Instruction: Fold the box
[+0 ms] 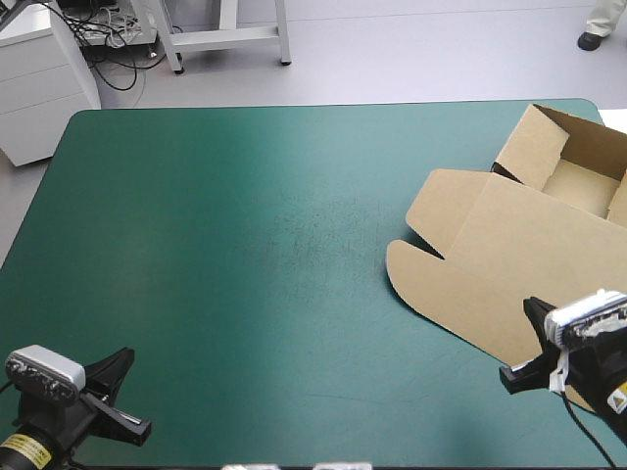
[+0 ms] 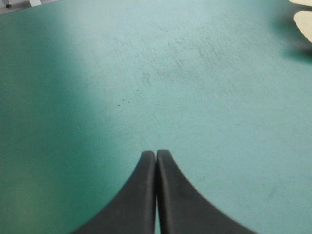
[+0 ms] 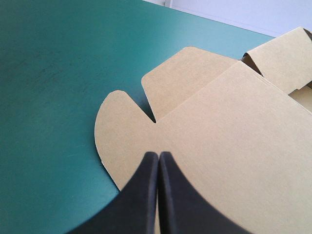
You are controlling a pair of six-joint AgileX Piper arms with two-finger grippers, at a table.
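The box (image 1: 509, 245) sits at the right of the high view. Its tray (image 1: 578, 186), walls already raised, is at the upper right. The lid (image 1: 490, 264) lies flat and runs down toward the lower right corner. That layout suggests the walls are done and the lid is the part left to work.

The right pincer (image 3: 158, 155) is closed with nothing between its fingers. It hangs over the lid's near edge, probably so it can press or slide under the board. Just ahead of it, two rounded flaps (image 3: 117, 126) lie flat on the teal-green surface (image 1: 245, 245).

The left pincer (image 2: 156, 153) is at the lower left of the high view. It is closed too and well apart from the box, over bare cover. Nothing lies between the arms and the board. The flat lid offers little edge to catch.
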